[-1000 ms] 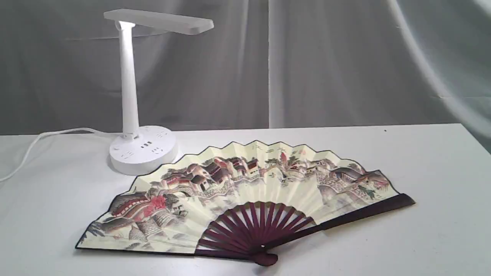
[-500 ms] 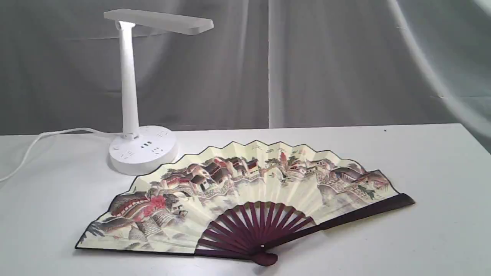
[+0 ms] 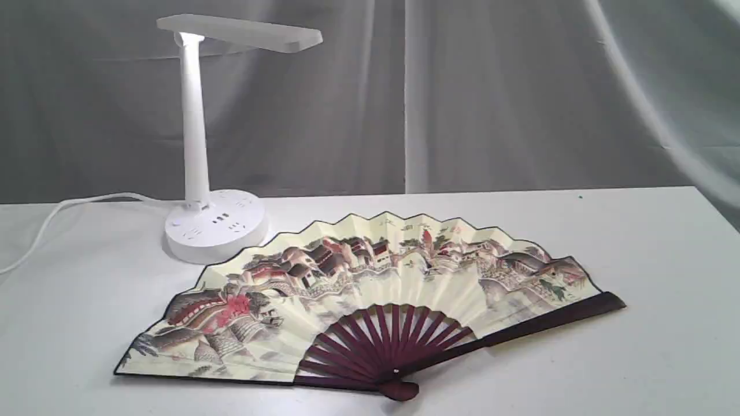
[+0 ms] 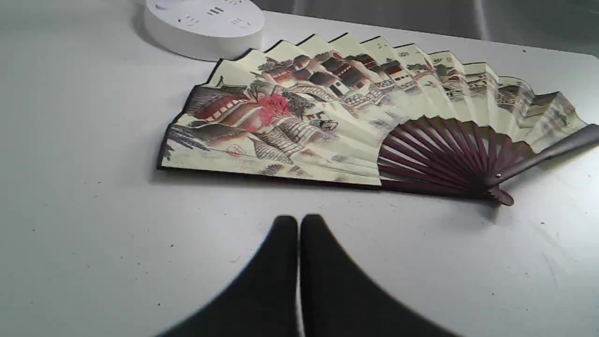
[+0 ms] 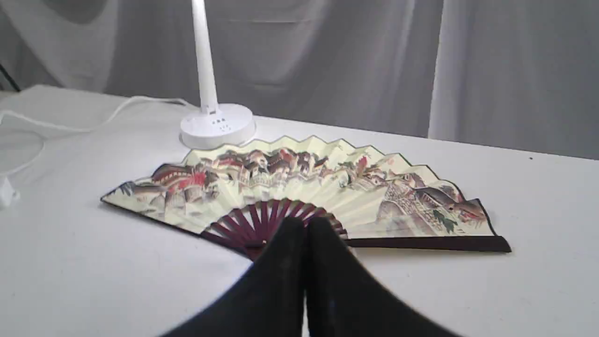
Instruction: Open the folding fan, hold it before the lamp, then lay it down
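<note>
You see the folding fan point(image 3: 370, 289) spread flat on the table point(image 3: 665, 346), just beside the lamp point(image 3: 193, 138), so the laying-down looks finished; your left tool point(image 4: 298, 221) and right tool point(image 5: 305, 223) are pinched together, empty, clear of it

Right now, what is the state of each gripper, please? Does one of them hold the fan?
Left gripper: closed, holding nothing.
Right gripper: closed, holding nothing.
The folding fan lies spread open on the table, in neither gripper.

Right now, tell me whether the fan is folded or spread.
Spread. The fan lies flat on the table, pleats fanned wide, both outer sticks far apart.
</note>
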Robot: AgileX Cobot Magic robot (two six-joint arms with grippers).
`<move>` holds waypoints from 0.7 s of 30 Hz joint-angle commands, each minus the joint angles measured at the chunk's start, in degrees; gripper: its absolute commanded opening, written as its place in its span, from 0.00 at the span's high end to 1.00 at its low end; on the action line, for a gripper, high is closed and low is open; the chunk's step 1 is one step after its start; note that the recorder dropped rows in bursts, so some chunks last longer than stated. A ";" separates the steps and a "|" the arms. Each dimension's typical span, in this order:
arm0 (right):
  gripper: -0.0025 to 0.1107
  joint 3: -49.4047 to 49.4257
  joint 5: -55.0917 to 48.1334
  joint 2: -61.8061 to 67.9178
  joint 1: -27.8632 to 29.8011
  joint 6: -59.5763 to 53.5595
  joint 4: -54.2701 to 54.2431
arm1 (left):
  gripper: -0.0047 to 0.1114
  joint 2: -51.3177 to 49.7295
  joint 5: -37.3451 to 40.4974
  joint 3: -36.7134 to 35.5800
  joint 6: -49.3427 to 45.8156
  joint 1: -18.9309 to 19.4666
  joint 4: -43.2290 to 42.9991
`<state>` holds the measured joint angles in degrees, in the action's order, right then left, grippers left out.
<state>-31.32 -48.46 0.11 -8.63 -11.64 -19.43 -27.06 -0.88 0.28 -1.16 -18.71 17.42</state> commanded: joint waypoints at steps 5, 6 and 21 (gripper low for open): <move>0.98 8.02 13.91 -0.11 -0.13 -0.13 -4.78 | 0.96 -0.38 -0.96 -0.28 -0.43 0.12 0.50; 0.98 8.02 14.80 -0.11 -0.13 -0.13 -5.31 | 0.96 -0.38 -0.96 -0.28 -0.43 0.12 0.68; 0.98 22.89 36.26 0.06 -0.13 -2.87 -9.23 | 0.96 -0.38 -0.36 -0.28 -1.69 19.01 1.57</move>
<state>-10.63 -15.63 0.21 -8.63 -13.43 -28.20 -27.06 -1.41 0.28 -2.18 -2.18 18.41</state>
